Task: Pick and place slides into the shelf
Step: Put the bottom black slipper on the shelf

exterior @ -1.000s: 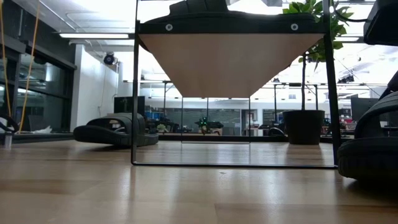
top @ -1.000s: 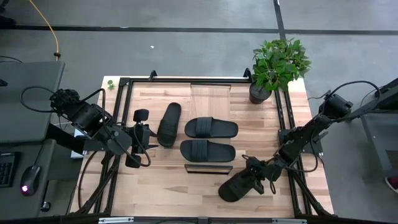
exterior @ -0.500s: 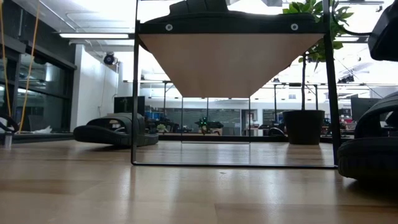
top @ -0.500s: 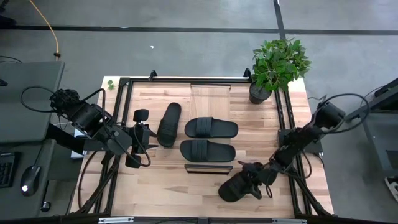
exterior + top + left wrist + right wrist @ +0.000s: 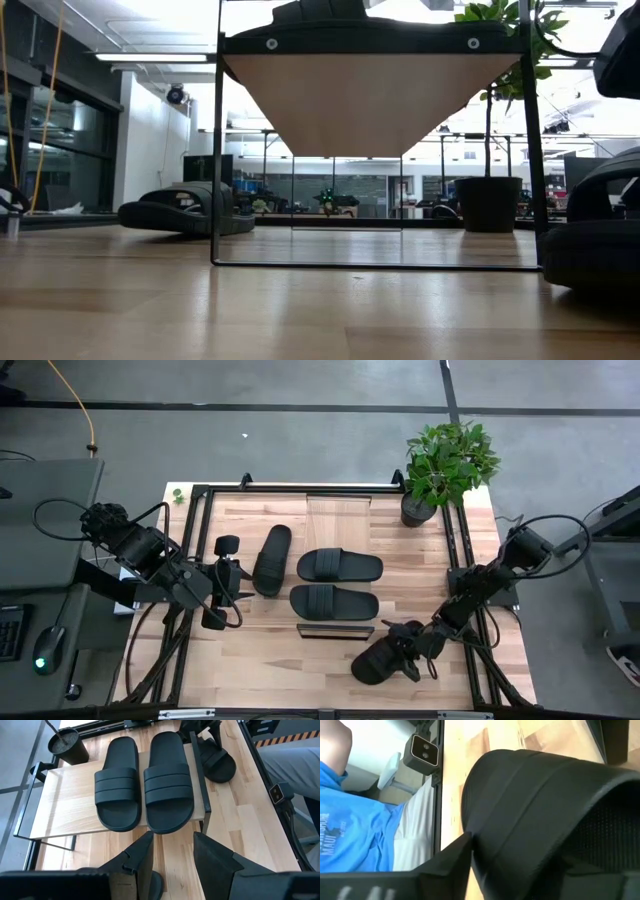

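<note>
1. High view: right tool at 5 o'clock on the worktop, down on the fourth slide. Over the last second the arm has tucked in slightly and the slide has barely shifted, so I read this as grasp settling, no lift yet. Two slides lie on the shelf at centre; a third slide sits on the worktop at 10 o'clock of them.
2. Left tool waits at 9 o'clock.
3. Low view: unchanged but for the arm and slide at the right edge, which have shifted a little; shelf board stands raised on thin legs, which the high view doesn't show.
4. Left wrist view: own fingers apart, nothing held; both shelved slides side by side.
5. Right wrist view: slide strap fills the frame against the finger. Clamped or not, cannot tell. A person's blue sleeve beyond the worktop.
</note>
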